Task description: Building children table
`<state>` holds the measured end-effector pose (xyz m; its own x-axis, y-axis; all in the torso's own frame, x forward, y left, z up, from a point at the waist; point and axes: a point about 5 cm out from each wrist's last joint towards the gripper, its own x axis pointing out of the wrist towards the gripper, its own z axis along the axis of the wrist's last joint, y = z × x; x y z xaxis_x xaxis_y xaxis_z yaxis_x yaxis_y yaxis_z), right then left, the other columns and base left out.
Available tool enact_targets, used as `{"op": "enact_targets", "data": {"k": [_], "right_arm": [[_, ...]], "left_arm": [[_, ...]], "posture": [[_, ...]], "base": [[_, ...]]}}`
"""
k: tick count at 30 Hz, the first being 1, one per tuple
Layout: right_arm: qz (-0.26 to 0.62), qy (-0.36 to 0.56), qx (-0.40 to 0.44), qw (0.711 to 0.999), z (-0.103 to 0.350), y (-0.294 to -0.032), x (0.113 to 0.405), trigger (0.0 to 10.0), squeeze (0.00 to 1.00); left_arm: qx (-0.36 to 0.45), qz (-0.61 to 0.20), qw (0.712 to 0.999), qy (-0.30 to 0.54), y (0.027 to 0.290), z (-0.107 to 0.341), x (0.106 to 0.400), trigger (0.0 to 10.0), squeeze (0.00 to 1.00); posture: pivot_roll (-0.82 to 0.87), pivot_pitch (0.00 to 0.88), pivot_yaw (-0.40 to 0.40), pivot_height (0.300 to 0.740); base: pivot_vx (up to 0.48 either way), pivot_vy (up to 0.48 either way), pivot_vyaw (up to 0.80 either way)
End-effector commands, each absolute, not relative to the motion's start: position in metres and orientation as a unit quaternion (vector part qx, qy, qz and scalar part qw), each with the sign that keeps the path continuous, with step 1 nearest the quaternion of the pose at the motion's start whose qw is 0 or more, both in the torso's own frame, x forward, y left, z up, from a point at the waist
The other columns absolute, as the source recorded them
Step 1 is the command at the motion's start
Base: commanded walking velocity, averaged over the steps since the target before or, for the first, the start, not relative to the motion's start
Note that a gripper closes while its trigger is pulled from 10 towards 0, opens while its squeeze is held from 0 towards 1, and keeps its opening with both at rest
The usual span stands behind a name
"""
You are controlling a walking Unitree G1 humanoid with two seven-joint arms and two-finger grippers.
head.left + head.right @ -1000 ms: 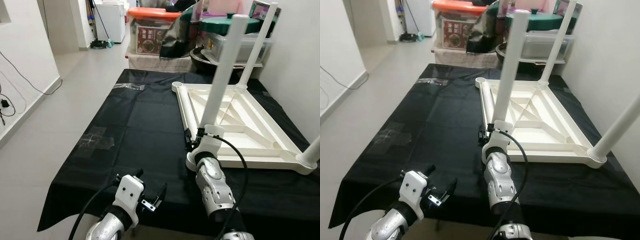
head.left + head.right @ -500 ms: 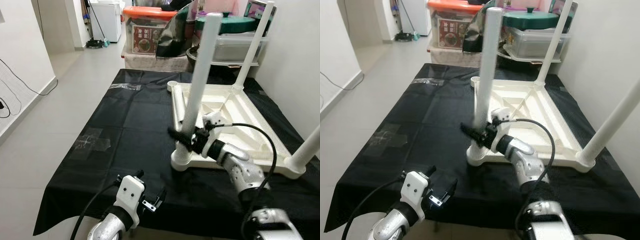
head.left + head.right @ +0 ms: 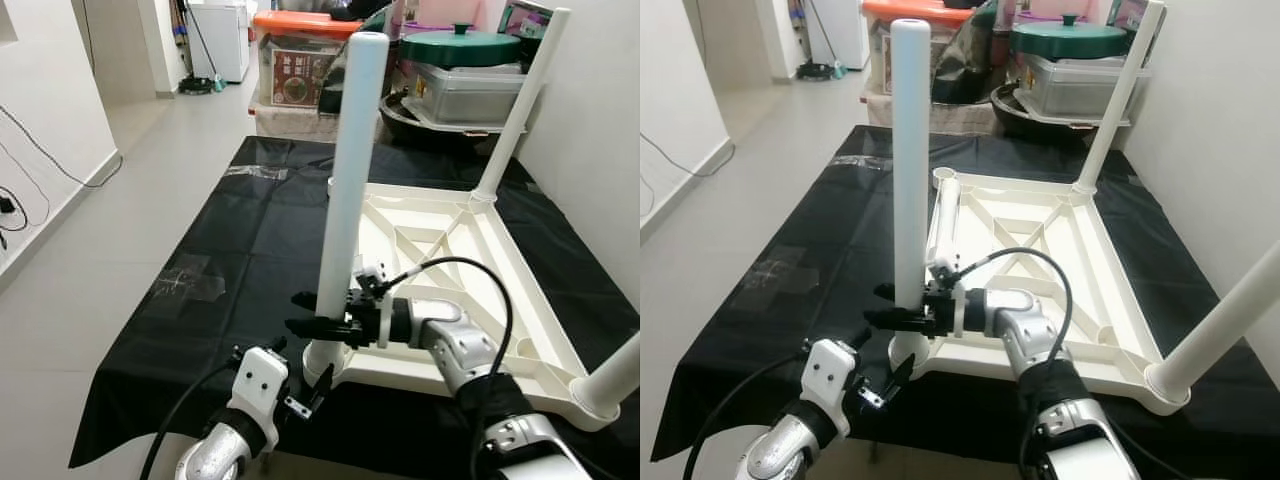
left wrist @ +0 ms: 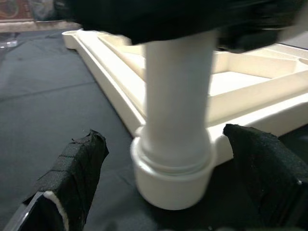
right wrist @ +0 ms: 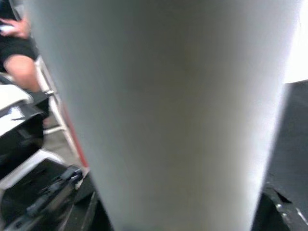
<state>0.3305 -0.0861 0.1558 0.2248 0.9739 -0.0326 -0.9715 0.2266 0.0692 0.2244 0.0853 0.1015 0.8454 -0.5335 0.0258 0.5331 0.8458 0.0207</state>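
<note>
The white table (image 3: 470, 270) lies upside down on a black sheet (image 3: 250, 240), its underside ribs facing up, with legs standing upright at three corners and a bare socket (image 3: 943, 174) at the far left one. The near-left leg (image 3: 346, 190) is the one in hand: the right gripper (image 3: 318, 315) reaches in from the right and its black fingers are clamped round the leg low down, just above the corner socket (image 4: 171, 178) it sits in. The leg's long axis runs straight up from that socket, so any seating push or twist has to act along or about that vertical line. The left gripper (image 4: 173, 183) hovers just in front of the same corner, low over the sheet, fingers (image 4: 79, 161) spread wide apart either side of the leg's base without touching it. Both arms are close, but the right already has the grip; my guess is the leg is being seated or tightened
</note>
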Motion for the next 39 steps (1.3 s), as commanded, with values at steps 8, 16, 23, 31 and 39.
{"op": "enact_targets", "data": {"k": [8,16,23,31,39], "right_arm": [[0.138,0.043,0.028,0.989,0.138,-0.134,0.364,0.0,0.00],[-0.105,0.035,0.072,0.991,0.128,-0.154,0.339,0.0,0.00],[-0.077,0.047,0.131,0.987,0.122,-0.120,0.333,10.0,0.00],[-0.014,-0.009,0.138,0.990,0.143,-0.117,0.348,10.0,0.00],[0.297,-0.031,0.093,0.950,0.161,-0.121,0.356,10.0,0.00]], "left_arm": [[0.003,-0.278,0.961,-0.007,0.086,0.098,0.224,10.0,0.00],[0.002,-0.280,0.960,-0.006,0.088,0.098,0.225,10.0,0.00],[0.002,-0.279,0.960,-0.007,0.087,0.098,0.225,10.0,0.00],[0.001,-0.277,0.961,-0.008,0.087,0.099,0.225,10.0,0.00],[0.000,-0.278,0.960,-0.009,0.086,0.100,0.225,10.0,0.00]], "posture": [[0.10,0.000,-0.073,0.740],[0.09,0.000,-0.057,0.740],[0.10,0.000,-0.065,0.740],[0.10,0.000,-0.071,0.740],[0.10,0.000,-0.067,0.740]], "base": [[0.000,0.000,0.00],[0.000,0.000,0.00],[0.000,0.000,0.00],[0.000,0.000,0.00],[0.000,0.000,0.00]]}}
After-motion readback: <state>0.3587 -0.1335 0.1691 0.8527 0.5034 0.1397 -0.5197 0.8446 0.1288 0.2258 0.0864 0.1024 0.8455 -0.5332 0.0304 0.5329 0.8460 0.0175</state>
